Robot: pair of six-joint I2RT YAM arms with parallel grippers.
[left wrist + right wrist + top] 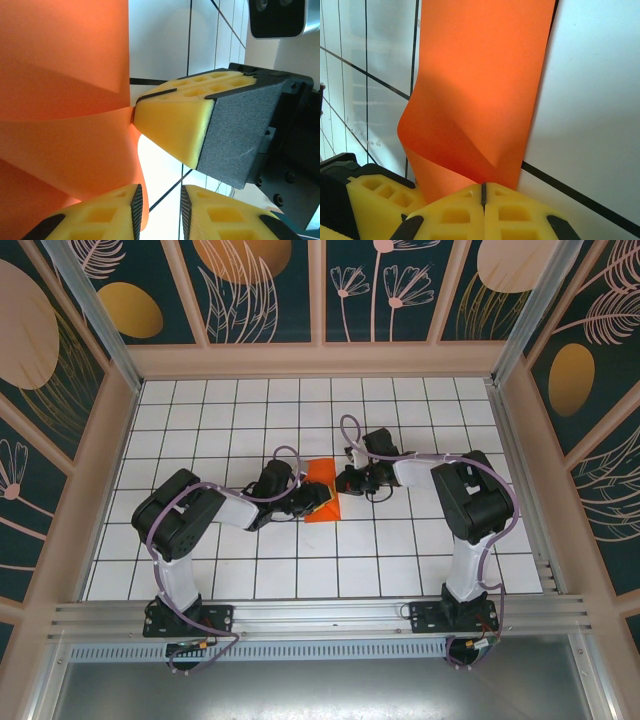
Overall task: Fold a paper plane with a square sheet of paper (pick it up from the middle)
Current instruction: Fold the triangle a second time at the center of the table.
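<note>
Orange-red thin square sheet of paper sits mid-bench, partly folded and lifted off the white gridded bench between the two arms. From above it reads as a narrowish strip, long axis running roughly 12 to 6 o'clock.

The right pincer, black with yellow foam pads, is clamped on it. In its own wrist view the two pads meet with no gap and the paper comes straight out of the seam, heading off toward 12 o'clock with a soft diagonal buckle low down. The left pincer, same build, has its pads apart, with a narrow gap and bench tile showing through. The paper's curling edge hangs just beside the 9 o'clock pad, but I can't tell if it actually touches.

What matters for the next move, I reckon: in the top view the sheet lies right under the left pincer and at about 8 o'clock of the right one. Both are right on it, but only the right has hold. My guess is the left needs to close on that free edge.

Hard to make out: the creases themselves. From above the left arm covers the middle of the left edge, and both wrist views crop the sheet — so I can't count the folds. No dart shape yet, as far as I can judge.
</note>
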